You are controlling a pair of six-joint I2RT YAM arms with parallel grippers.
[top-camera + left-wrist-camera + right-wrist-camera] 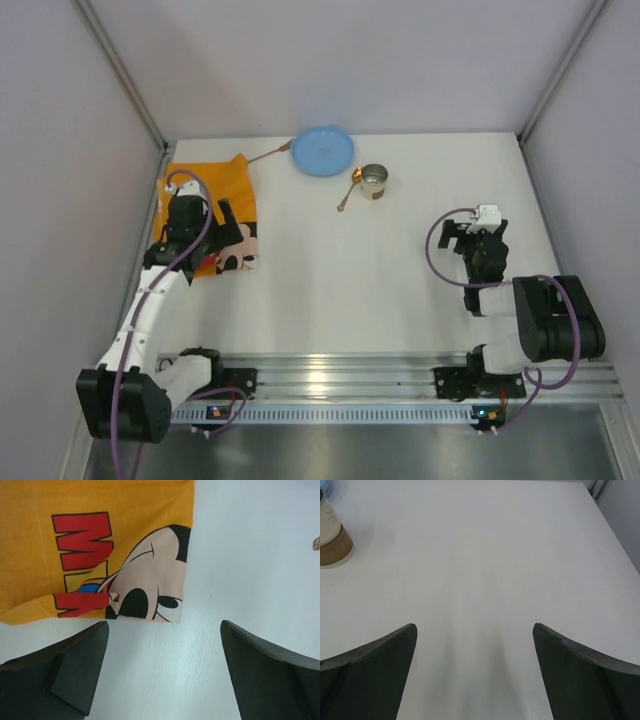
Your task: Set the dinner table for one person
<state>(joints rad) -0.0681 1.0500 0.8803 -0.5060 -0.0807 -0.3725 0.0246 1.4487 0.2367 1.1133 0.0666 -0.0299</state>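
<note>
The white table (380, 290) fills the middle of the top view, running from the rail at the bottom to the wall at the top. At its left edge lies an orange Mickey Mouse cloth (215, 178); in the left wrist view part of its lower edge looks folded over. The left end effector (164, 626) hovers at the cloth's lower right corner, fingers spread wide, with only bare table and the cloth's edge between them. Near the top centre sits a blue plate (322, 150). A thin golden utensil (270, 154) points out from the plate's left side, too small to tell its kind. Just below and right of the plate stands a cup (374, 181), cream with a brown base. A golden spoon (347, 193) lies at the cup's left side, touching it or just beside it. The right end effector (474, 626) is in the right half of the top view, well apart from the cup, fingers spread and empty above bare table.
</note>
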